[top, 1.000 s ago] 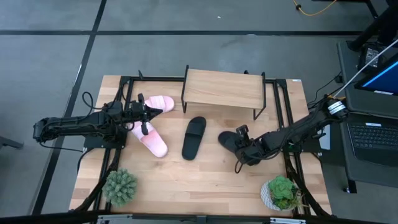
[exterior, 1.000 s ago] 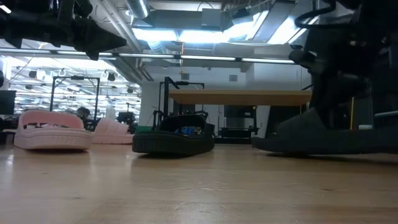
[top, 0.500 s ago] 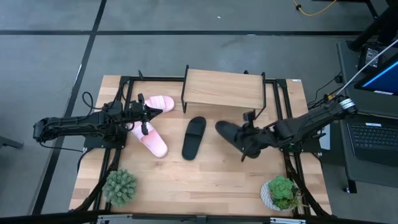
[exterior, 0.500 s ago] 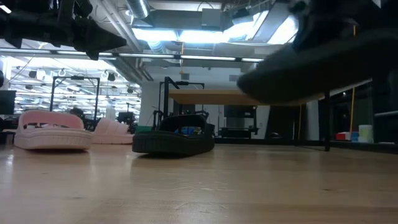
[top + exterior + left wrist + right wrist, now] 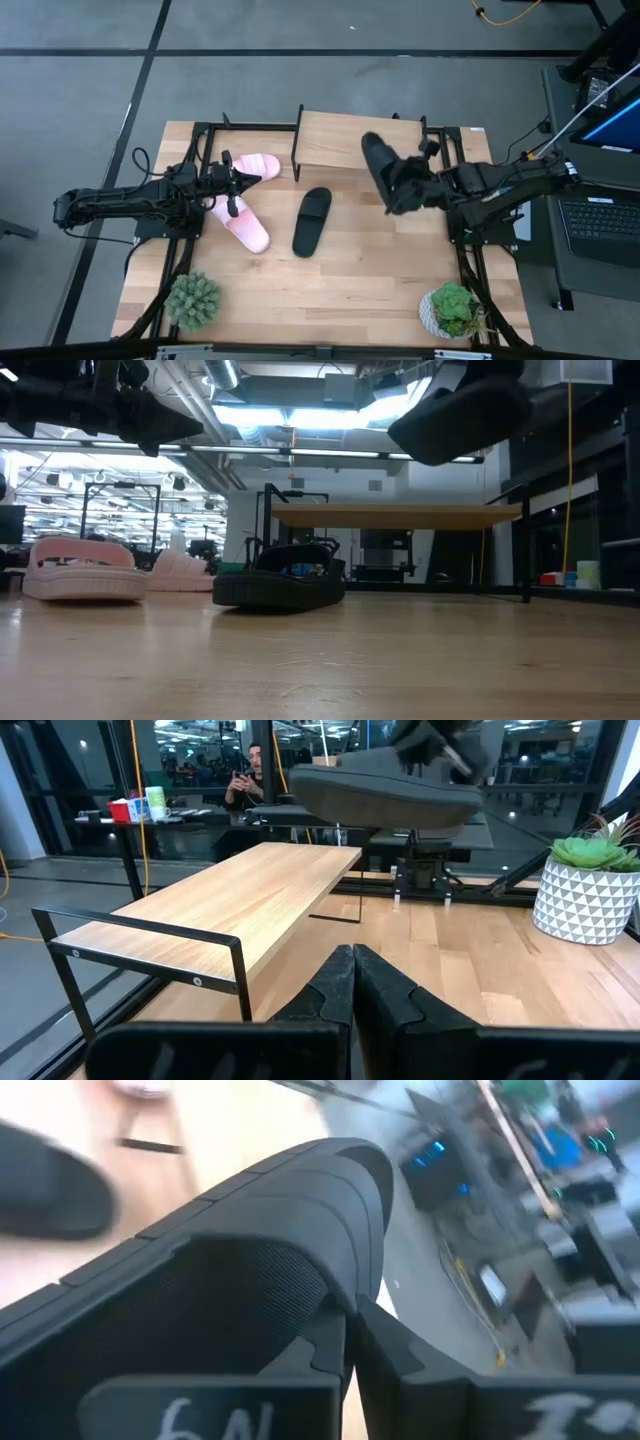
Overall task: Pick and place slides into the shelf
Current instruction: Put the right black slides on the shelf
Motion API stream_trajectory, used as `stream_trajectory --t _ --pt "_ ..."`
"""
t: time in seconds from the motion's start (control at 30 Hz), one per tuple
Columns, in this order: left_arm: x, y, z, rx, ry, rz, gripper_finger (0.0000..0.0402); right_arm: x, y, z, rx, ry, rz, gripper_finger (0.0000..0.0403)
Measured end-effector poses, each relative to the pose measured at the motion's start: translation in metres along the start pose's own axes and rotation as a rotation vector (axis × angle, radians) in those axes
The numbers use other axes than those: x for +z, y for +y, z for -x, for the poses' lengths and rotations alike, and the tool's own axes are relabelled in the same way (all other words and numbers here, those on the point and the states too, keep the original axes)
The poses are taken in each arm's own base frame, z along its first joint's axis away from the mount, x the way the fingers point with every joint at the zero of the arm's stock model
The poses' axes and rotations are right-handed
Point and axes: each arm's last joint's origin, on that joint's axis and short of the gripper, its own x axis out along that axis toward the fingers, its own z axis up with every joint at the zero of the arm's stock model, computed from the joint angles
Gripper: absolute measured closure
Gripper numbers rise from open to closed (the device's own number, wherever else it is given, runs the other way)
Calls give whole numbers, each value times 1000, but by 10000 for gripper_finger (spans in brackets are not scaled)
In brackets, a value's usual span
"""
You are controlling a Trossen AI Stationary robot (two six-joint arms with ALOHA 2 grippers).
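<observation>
The shelf (image 5: 360, 142) stands at the far middle of the worktop (image 5: 330, 285), its light board running across between thin black side frames, and the low view shows an open gap under the board. The near half of the worktop is bare wood, with one potted plant (image 5: 193, 298) at the near left corner and another plant (image 5: 452, 308) at the near right. The right end effector (image 5: 408, 185) is raised above the right part of the shelf, gripping a black slide (image 5: 378, 162) by its strap; in the right wrist view its fingers (image 5: 395, 1342) are pressed narrowly together on the edge of the strap. In the low view this slide hangs in the air, tilted, well above the shelf board. The second black slide (image 5: 312, 219) lies flat on the worktop just in front of the shelf, near the middle. Two pink slides (image 5: 248, 196) lie at the left, one beside the shelf's left end and one angled toward the near edge, close to each other; whether they touch is hard to tell from above. The left end effector (image 5: 229, 183) hovers over the pink slides, its fingers (image 5: 352, 990) closed together and holding nothing as far as the left wrist view shows.
</observation>
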Motion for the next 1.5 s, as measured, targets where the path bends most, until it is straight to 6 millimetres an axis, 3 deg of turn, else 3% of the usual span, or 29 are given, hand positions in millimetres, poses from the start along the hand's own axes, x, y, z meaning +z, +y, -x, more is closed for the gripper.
stream_trajectory --t 0.4,0.93,1.5 --pt "-1 0 0 0 9 -1 401 -8 -26 -40 -170 189 -31 391" --pt "-1 0 0 1 8 -2 401 -17 -41 -86 -240 404 127 391" --pt "-1 0 0 1 8 -1 401 -18 -47 -115 -227 477 193 392"
